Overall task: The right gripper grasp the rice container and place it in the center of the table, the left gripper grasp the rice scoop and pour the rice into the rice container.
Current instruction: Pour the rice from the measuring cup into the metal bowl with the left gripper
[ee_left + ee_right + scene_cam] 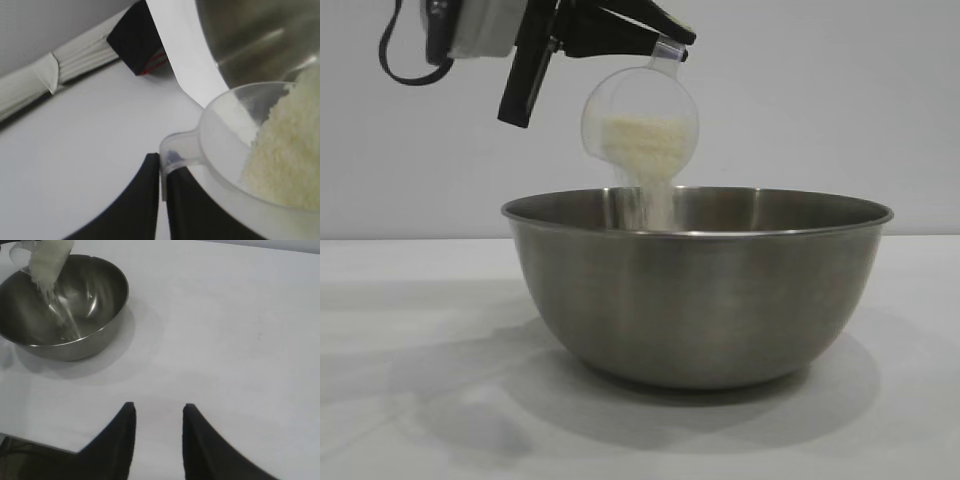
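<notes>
Exterior view shows the pour under way: the left gripper (655,42), its fingers clamped on the handle of the rice scoop (640,118), holds the scoop tipped above the rice container (697,285), and the rice (645,150) streams down into it. The container stands on the worktop (410,330). The right gripper (159,415) hangs well apart, fingers narrowly parted and holding nothing. Next, the scoop likely needs tipping further to empty it.
</notes>
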Available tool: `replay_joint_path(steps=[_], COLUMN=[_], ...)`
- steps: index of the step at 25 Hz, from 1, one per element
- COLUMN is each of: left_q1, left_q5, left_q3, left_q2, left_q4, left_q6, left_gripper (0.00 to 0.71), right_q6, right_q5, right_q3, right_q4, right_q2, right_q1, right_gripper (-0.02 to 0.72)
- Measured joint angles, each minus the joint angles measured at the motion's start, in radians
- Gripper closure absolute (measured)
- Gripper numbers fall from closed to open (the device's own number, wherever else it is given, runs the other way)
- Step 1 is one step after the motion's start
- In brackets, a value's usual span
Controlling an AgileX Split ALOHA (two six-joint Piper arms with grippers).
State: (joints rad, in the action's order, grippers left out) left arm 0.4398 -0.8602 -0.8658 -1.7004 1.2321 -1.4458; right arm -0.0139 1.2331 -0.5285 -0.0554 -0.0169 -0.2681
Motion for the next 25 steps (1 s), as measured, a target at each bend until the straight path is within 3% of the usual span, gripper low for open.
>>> replay_joint_path(steps=[14, 16, 20, 25], left_q1=[0.000, 0.000, 0.000, -0.007], left_q5=[-0.008, -0.008, -0.002, 0.032], left_q3=[-0.016, -0.016, -0.016, -0.016], left_q2=[0.005, 0.005, -0.034, -0.068], left_q4=[0.020, -0.002, -0.136, -0.478], left_q6=[0.046, 0.168, 0.610, 1.109], left_gripper=[0.710, 0.710, 0.710, 0.710], right_q6=[0.002, 0.002, 0.002, 0.002], right_q5=[0.000, 0.000, 0.000, 0.000], right_q3=[0.000, 0.000, 0.000, 0.000], right_q4=[0.002, 0.002, 0.002, 0.002], right_q2=[0.000, 0.000, 0.000, 0.000], right_q1=[0.000, 0.000, 0.000, 0.000], right_gripper=[0.467, 0.467, 0.467, 0.467])
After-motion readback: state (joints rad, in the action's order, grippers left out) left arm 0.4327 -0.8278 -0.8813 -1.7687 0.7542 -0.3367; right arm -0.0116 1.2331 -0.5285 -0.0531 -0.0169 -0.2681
